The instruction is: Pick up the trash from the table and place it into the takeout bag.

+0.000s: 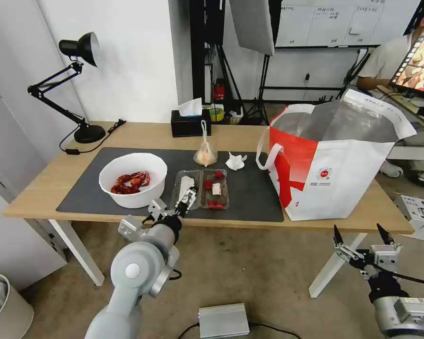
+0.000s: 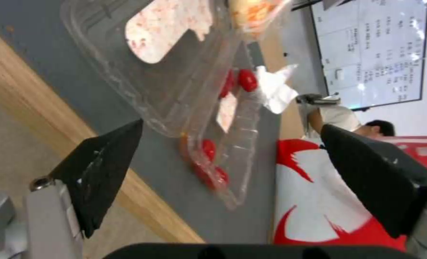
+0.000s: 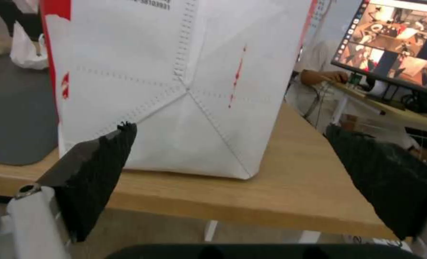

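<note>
Our left gripper (image 1: 186, 200), jaws wide, hovered at the tray's (image 1: 207, 188) seven o'clock edge; we judged a low, level approach best. Right gripper (image 1: 362, 238) waited wide.

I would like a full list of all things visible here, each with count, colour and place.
table: 1, light wood, centre
mat: 1, dark grey, on table
bowl of crayfish shells: 1, white, mat's left
clear tray: 1, open, mat's front
knotted bag: 1, orange contents, behind tray
crumpled tissue: 1, white, beside knotted bag
takeout bag: 1, white and red, table's right
tissue box: 1, black, table's back
lamp: 1, black, back left
left gripper: open, at tray
right gripper: open, in front of table's edge
</note>
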Controlling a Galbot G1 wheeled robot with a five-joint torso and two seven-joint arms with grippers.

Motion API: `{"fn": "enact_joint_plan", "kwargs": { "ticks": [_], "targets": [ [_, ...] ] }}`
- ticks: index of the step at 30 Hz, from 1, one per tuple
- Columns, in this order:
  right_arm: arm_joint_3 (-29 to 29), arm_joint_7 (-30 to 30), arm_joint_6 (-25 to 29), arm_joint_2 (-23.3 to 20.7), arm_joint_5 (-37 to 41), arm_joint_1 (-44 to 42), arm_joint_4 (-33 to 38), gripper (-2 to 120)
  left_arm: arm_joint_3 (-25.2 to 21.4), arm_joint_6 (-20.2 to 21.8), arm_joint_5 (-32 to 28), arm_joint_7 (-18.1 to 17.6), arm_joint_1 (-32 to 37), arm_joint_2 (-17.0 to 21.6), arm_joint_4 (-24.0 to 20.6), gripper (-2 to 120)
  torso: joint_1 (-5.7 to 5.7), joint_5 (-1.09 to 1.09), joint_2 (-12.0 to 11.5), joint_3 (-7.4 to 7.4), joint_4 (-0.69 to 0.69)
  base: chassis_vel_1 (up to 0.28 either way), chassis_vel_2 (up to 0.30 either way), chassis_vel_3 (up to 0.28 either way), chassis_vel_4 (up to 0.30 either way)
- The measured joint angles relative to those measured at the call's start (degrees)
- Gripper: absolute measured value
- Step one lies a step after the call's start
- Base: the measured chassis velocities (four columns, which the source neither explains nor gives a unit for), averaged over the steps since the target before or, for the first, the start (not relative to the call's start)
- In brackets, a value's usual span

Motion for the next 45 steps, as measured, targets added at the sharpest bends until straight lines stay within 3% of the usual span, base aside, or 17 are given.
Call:
{"fn": "enact_joint_plan", "kwargs": {
  "ticks": [15,35,43,45],
  "targets": [
    [-0.1,0.2,0.3,0.0,0.1,0.7,-2.0,100,0.9,0.1,3.1,2.4,-1.3,-0.3,5.0,100,0.00,0.00,0.0,0.00,0.00,0.000,0.000,0.000,0.000],
    [-0.4,0.1,1.1,0.2,0.2,1.1,-3.6,100,0.4,0.0,5.5,6.6,-2.3,1.1,7.7,100,-0.01,-0.01,0.0,-0.01,-0.01,0.000,0.000,0.000,0.000],
    [-0.9,-0.1,1.4,0.1,0.2,1.4,-4.7,100,0.6,-1.5,8.9,10.0,-1.0,1.7,7.2,100,0.00,-0.01,0.0,0.00,0.01,0.000,0.000,0.000,0.000],
    [-1.1,-0.2,1.5,0.0,0.2,1.7,-5.1,100,0.9,-2.0,10.6,13.2,-0.6,2.0,7.1,100,0.00,-0.01,0.0,0.01,0.01,0.000,0.000,0.000,0.000]
  ]
}}
